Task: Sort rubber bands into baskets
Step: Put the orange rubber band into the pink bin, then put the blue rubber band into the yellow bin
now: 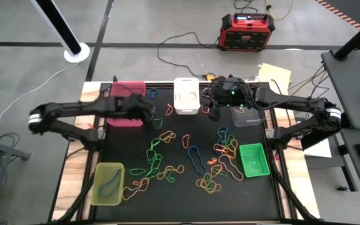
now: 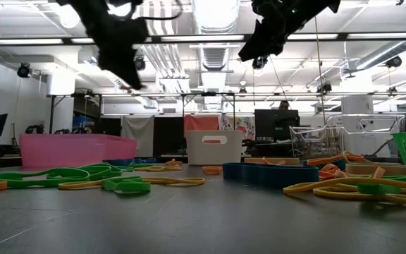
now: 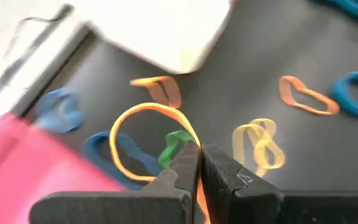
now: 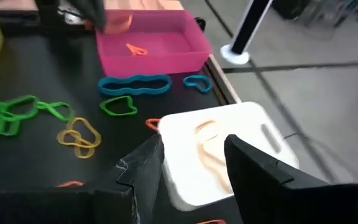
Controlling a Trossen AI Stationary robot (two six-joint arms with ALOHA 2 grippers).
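Most bands (image 1: pixel 192 159) lie unsorted on the mat; the pink basket (image 4: pixel 151 40) at far left has one orange band, the white basket (image 4: pixel 219 152) at far centre a tan one, probably. The left gripper (image 3: pixel 197 163), beside the pink basket, is closed on an orange band (image 3: pixel 145 127). The right gripper (image 4: pixel 191 158) hangs open and empty just right of the white basket. No writing is readable.
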